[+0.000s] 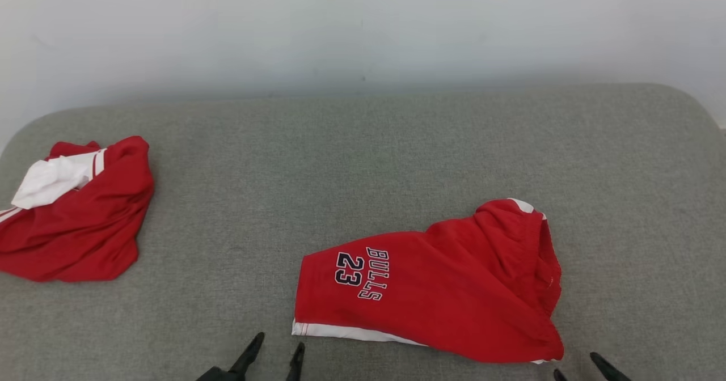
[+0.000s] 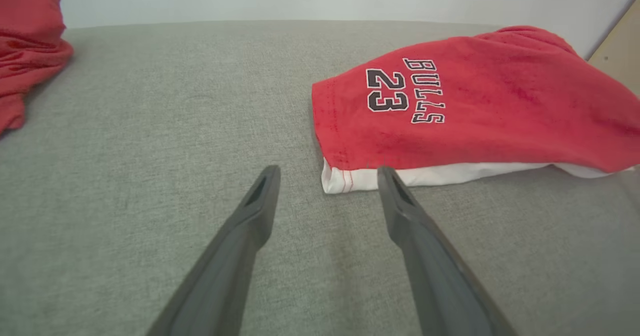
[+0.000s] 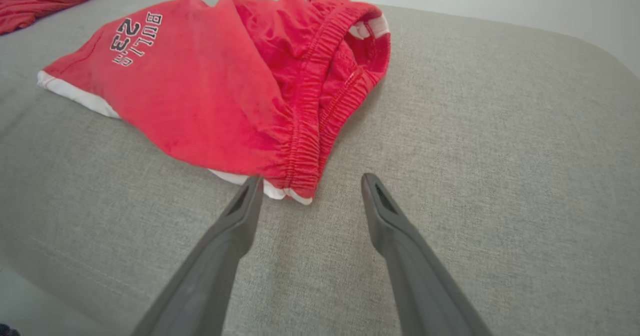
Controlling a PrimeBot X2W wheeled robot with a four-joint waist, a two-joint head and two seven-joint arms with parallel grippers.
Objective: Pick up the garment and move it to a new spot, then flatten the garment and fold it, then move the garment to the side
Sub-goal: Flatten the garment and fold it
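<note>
Head view, with both wrist views. The red shorts (image 1: 442,290) lie crumpled on the grey upholstered surface (image 1: 363,160), right of centre and near its front edge; the black "BULLS 23" lettering (image 1: 363,273) faces up on the leg end, which points to the robot's left; the white hem (image 2: 425,176) runs along the near side; the elastic waistband (image 3: 310,126) lies at the right end, bunched and partly open. The left hand (image 1: 279,341) is at the lower edge, its two dark fingers spread apart and holding nothing; in its wrist view (image 2: 328,172) the tips are just short of the hem's near-left corner. The right hand (image 1: 577,364) is at the lower right, fingers likewise apart and empty; in its wrist view (image 3: 312,177) the tips flank the waistband's near corner, and whether one finger touches the cloth cannot be told. A second red garment (image 1: 85,222) with white trim lies heaped at the far left, well apart from the shorts; a pale wall (image 1: 363,29) rises behind the surface.
</note>
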